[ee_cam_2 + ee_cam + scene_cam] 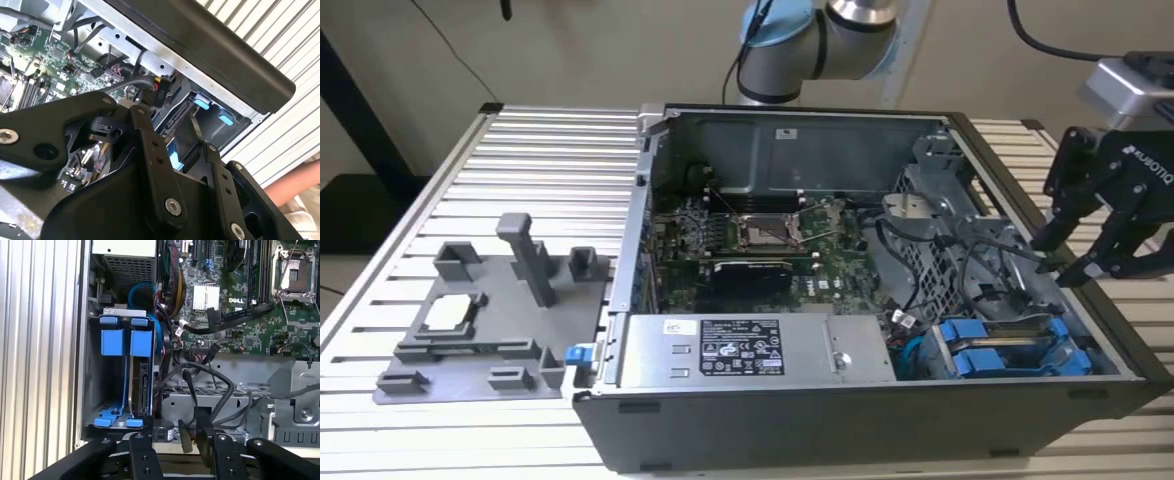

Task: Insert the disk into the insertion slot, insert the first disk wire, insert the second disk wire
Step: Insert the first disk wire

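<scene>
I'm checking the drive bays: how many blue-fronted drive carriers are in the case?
2. Both stand side by side in the drive cage, in the first wrist view: the first carrier and the second carrier. Cables may hide others.

- A ribbed silver aluminium worktop (pixel 520 150) carries everything.
- An open black-and-grey metal computer case (pixel 854 425) lies on it.
- A green motherboard (pixel 834 250) lies flat inside the case, with a grey labelled power-supply box (pixel 734 348) just beside it.
- A grey plastic fixture with upright posts (pixel 480 330) sits beside the case, on the exterior view's left.
</scene>
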Action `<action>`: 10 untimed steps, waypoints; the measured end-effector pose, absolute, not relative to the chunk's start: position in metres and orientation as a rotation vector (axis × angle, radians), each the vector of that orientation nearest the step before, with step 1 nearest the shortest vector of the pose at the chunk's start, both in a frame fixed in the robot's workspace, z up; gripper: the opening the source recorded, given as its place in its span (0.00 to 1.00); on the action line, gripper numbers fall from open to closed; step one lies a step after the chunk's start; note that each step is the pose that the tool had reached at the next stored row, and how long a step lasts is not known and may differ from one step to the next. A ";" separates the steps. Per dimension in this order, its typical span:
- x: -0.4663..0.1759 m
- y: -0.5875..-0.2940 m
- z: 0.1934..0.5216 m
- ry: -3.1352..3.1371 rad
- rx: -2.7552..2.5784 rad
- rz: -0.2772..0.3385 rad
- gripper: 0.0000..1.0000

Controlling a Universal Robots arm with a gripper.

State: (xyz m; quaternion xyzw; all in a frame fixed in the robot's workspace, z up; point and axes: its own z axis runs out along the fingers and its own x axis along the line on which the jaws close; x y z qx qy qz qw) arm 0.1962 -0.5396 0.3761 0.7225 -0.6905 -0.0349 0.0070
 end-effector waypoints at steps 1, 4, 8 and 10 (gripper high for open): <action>0.198 -0.540 0.376 -2.155 2.264 -0.110 0.47; 0.204 -0.539 0.376 -2.144 2.273 -0.111 0.47; 0.208 -0.537 0.374 -2.136 2.279 -0.112 0.47; 0.208 -0.534 0.373 -2.133 2.280 -0.115 0.47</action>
